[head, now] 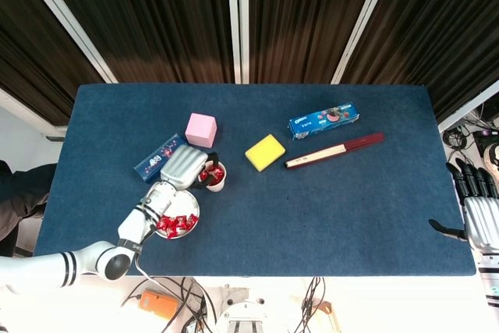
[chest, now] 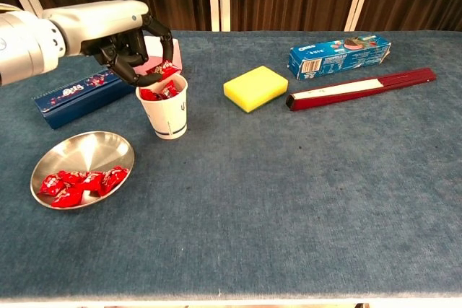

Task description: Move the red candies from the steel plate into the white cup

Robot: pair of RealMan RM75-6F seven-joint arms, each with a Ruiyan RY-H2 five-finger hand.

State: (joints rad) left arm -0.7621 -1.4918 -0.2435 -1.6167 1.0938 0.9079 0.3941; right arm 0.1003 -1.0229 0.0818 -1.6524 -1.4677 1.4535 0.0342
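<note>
Fingers (chest: 155, 70) of the left hand (chest: 130, 52) are pinching a candy (chest: 164, 70) over the cup (chest: 166, 110); right hand (head: 477, 212) is resting open at the desk (chest: 289, 178) edge.

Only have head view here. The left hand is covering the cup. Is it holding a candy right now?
Observer: Yes. Chest view shows the left hand pinching a red candy just above the rim of the white cup.
Operator: Anything in the cup yet?
Observer: Yes, wrapped candies in the cup reach up to its rim.
Operator: Is the cup stable?
Observer: From the side it stands upright on the table, with a clear gap to the steel plate.
</note>
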